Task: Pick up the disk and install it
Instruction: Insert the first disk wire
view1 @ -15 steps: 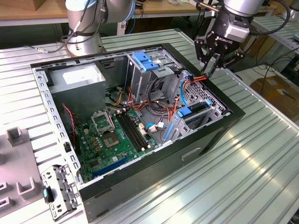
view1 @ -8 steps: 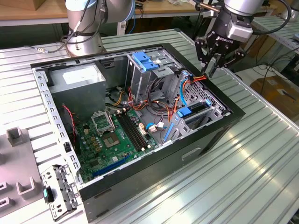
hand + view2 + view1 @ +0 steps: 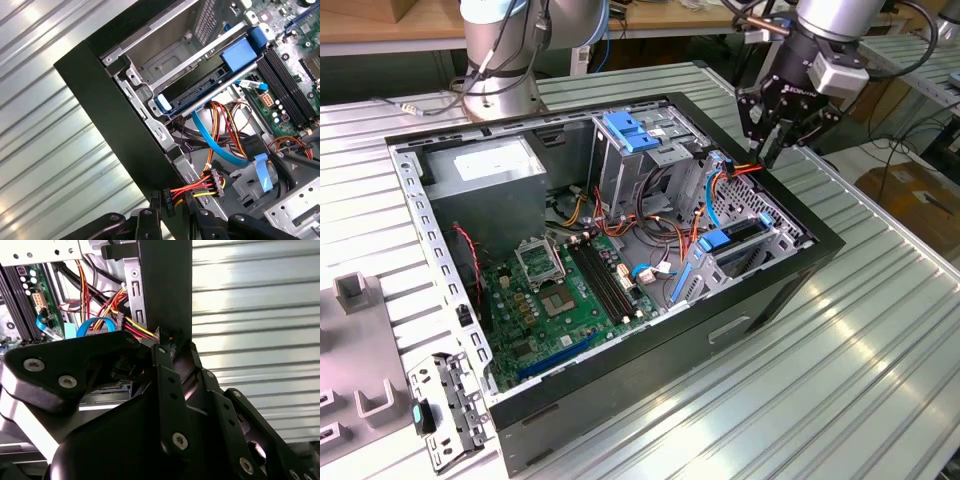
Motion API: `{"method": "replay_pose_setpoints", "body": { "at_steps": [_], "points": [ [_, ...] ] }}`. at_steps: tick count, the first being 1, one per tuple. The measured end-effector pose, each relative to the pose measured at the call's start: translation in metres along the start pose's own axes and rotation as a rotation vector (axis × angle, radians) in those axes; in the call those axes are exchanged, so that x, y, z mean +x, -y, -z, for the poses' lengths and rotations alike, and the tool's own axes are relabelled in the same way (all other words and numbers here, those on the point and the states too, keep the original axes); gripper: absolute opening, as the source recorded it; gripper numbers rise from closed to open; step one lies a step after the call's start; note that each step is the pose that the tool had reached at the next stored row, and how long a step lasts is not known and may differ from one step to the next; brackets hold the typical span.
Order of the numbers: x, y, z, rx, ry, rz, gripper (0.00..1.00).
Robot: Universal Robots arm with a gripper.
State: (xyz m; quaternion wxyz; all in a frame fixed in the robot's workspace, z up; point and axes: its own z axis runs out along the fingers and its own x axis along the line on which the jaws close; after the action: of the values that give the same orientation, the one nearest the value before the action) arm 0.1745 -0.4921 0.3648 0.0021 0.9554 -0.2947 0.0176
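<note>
Ribbed tabletop w/ open pc case; disk sits in bay. I see tool part open around pwr plug at case wall.

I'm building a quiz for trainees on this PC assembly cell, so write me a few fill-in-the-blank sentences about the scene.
1. The disk sits in a bay inside the open computer case; its carrier rails are ___.
2. The gripper hangs over the case's edge at the exterior view's ___.
3. The motherboard is coloured ___.
Missing words: blue; right; green.
</note>
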Motion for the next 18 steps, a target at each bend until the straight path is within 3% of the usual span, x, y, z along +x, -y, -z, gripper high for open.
{"method": "replay_pose_setpoints", "body": {
  "at_steps": [1, 3, 7, 13, 18],
  "points": [
    [0.0, 0.0, -0.0002, 0.0002, -0.0001, 0.009, 0.3],
    [0.0001, 0.0, 0.0001, 0.0006, -0.0001, 0.02, 0.17],
    [0.0003, 0.0, 0.0068, 0.0006, -0.0001, 0.021, 0.17],
    [-0.0002, -0.0006, 0.0069, 0.0007, 0.0, 0.021, 0.17],
    [-0.017, -0.0163, 0.0075, 0.0007, 0.0, 0.021, 0.17]
  ]
}}
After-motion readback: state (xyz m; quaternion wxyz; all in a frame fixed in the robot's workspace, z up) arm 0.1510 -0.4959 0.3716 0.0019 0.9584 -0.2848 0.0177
